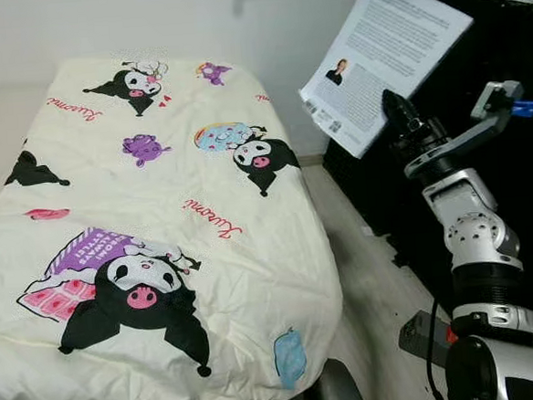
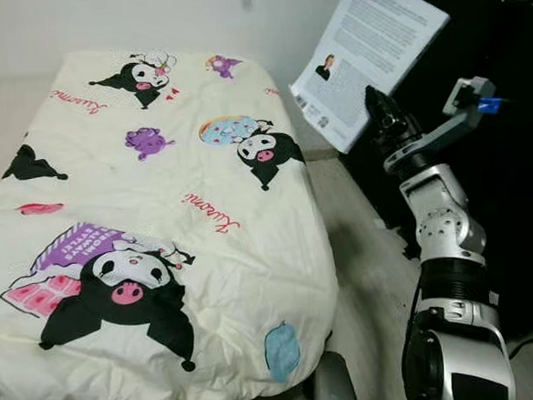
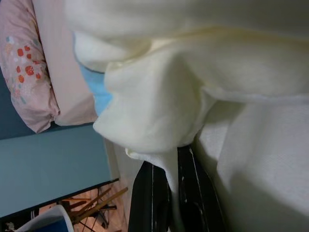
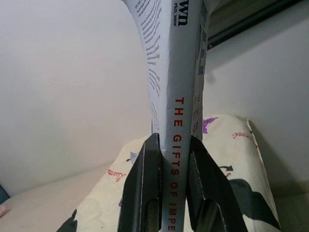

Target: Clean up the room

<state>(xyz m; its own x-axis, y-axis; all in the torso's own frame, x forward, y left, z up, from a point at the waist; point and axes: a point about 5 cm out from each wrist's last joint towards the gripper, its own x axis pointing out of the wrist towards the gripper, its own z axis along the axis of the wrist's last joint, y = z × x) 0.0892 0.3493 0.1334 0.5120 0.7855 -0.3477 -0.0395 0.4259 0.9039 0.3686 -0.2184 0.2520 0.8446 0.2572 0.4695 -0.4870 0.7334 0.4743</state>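
White book [image 1: 386,56] clamped at its spine by right pincer [image 1: 396,109]; long axis tilts upward.

We see both head views evenly and softly lit, sharp, with no motion blur; the cream duvet [image 1: 158,217] on the bed is bright, nearly washed out at its far end, while the black cabinet [image 1: 521,173] swallows all detail. The fixture above casts a soft shadow on the wall. In the left wrist view the fabric is close, soft-focused and shaded underneath.
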